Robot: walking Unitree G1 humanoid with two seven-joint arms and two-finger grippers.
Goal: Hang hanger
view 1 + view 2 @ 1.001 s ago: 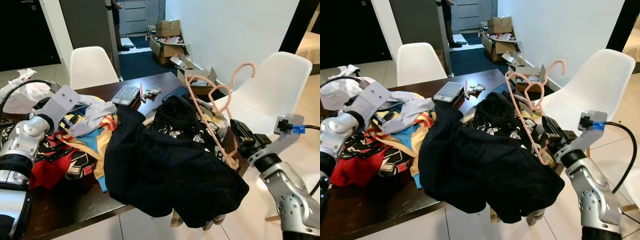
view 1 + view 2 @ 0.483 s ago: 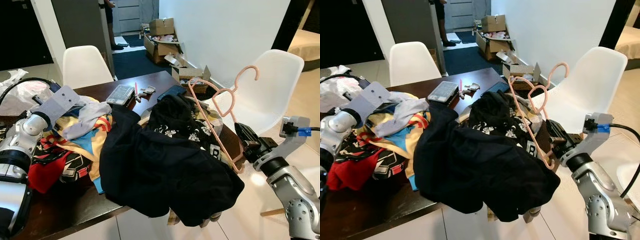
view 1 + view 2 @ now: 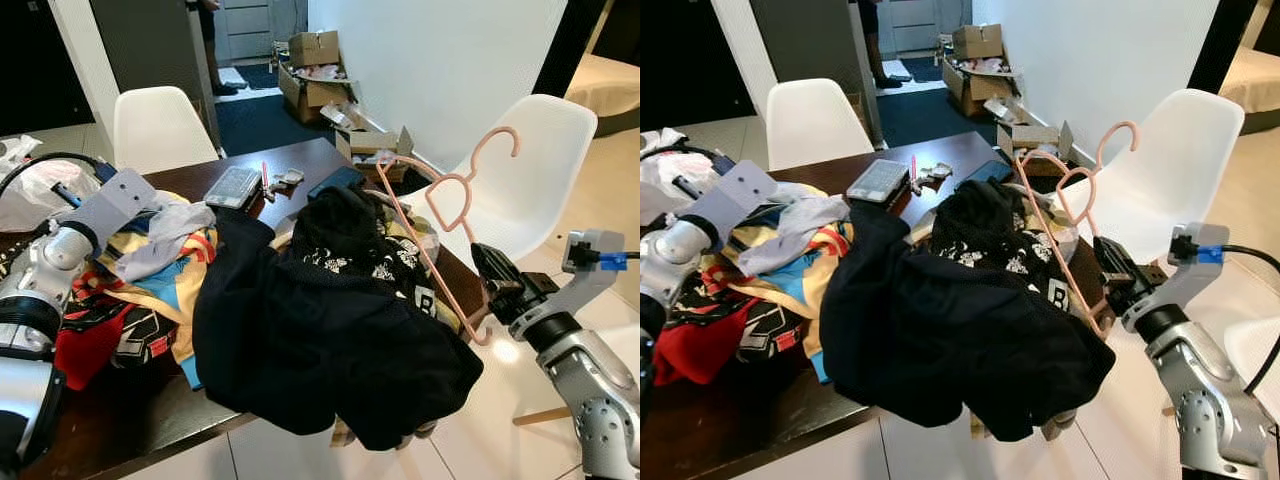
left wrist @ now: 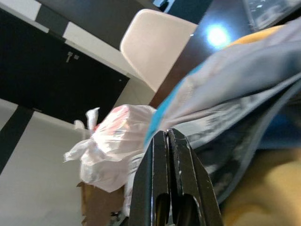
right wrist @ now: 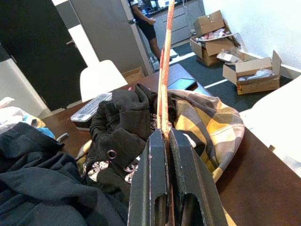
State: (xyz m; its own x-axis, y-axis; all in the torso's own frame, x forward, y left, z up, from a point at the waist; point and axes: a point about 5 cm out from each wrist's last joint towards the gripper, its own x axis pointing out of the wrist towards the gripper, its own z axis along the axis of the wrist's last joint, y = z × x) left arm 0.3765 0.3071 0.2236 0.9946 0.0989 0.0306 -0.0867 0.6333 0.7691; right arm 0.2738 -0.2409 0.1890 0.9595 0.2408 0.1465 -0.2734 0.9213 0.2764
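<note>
Right claw [image 3: 487, 272] clamped narrow on lower corner of pink hanger [image 3: 440, 215], beside the bench [image 3: 130, 415] edge. Hanger long axis rises up-and-away from claw, hook topmost. Left claw [image 4: 165, 155] pressed closed, across the bench, farther.

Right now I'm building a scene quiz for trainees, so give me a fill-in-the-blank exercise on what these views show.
1. The right gripper has its jaws shut on a pink ____.
2. The large black garment hangs over the edge of the dark ____.
3. The chair behind the hanger's hook is ____ in colour.
4. The left gripper has its jaws ____, beside the grey cloth.

Missing words: hanger; table; white; shut
</note>
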